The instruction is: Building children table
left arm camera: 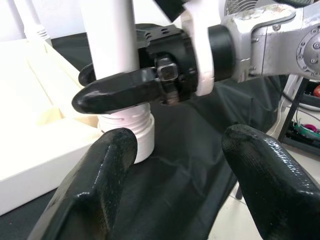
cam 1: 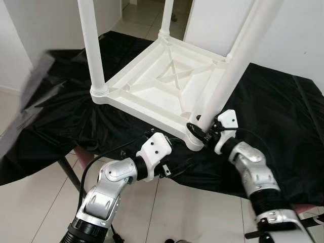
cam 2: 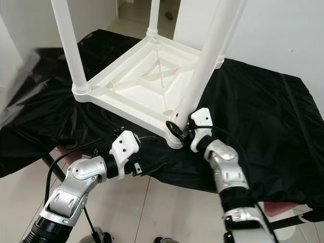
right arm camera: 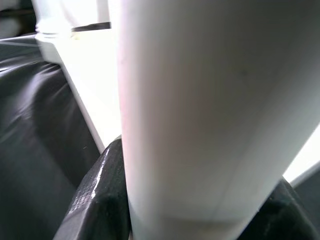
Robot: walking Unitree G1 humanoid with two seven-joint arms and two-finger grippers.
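A white plastic children's table [cam 1: 167, 81] lies upside down on a black cloth [cam 1: 283, 131], with its legs pointing up. My right gripper [cam 1: 200, 129] is shut on the base of the near-corner leg [cam 1: 238, 61], just above its threaded socket [left arm camera: 132, 130]. In the right wrist view that leg [right arm camera: 210, 100] sits between the black fingers [right arm camera: 95, 200]. My left gripper [left arm camera: 180, 165] is open and holds nothing. It hovers over the cloth at the table's front edge, pointing at the same corner a short way off. Its white wrist housing [cam 1: 154, 149] hides the fingers in the eye views.
Two more legs stand at the left corner [cam 1: 91, 45] and the far corner [cam 1: 167, 17]. The cloth drapes over a low support with a metal leg [cam 1: 68, 172]. Tiled floor [cam 1: 192, 212] lies in front, white walls behind. Cables and a stand [left arm camera: 300, 125] are off to one side.
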